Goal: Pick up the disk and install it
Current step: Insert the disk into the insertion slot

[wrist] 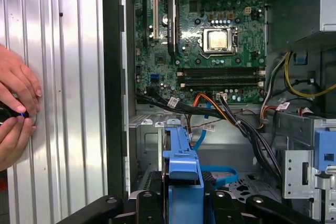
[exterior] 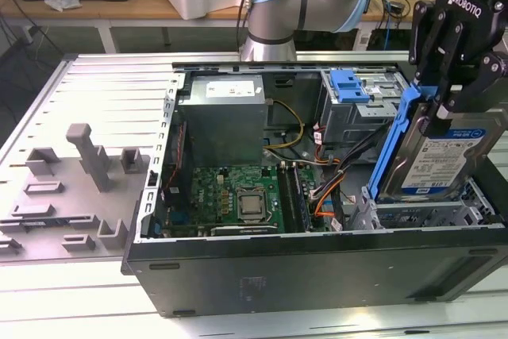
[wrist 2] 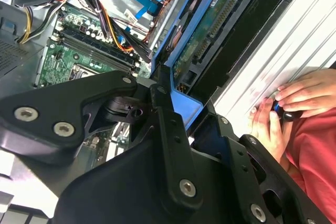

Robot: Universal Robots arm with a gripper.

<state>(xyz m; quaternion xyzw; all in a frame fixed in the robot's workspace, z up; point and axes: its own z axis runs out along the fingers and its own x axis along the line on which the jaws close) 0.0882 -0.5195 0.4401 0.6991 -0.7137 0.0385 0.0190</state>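
Exterior view: noted hand (exterior: pixel 441 113) clamped on the top edge of the disk (exterior: pixel 440 160); disk directly below, on edge, long axis near upright, lower end at the drive cage (exterior: pixel 421 213) of the open computer case (exterior: pixel 317 267).

Second wrist view: seen blue frame (wrist 2: pixel 185 106) pinched between fingers (wrist 2: pixel 163 124), disk extending away into the case.

First wrist view: confirmed disk (wrist: pixel 181 166) edge-on, straight ahead of hand; a person's hands (wrist: pixel 16 111) on the worktop (wrist: pixel 73 77), close together.

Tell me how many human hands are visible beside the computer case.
2. In the first wrist view, one hand and a second hand are over the ribbed metal table, fingertips together around a small dark object. The frame edge cuts both off.
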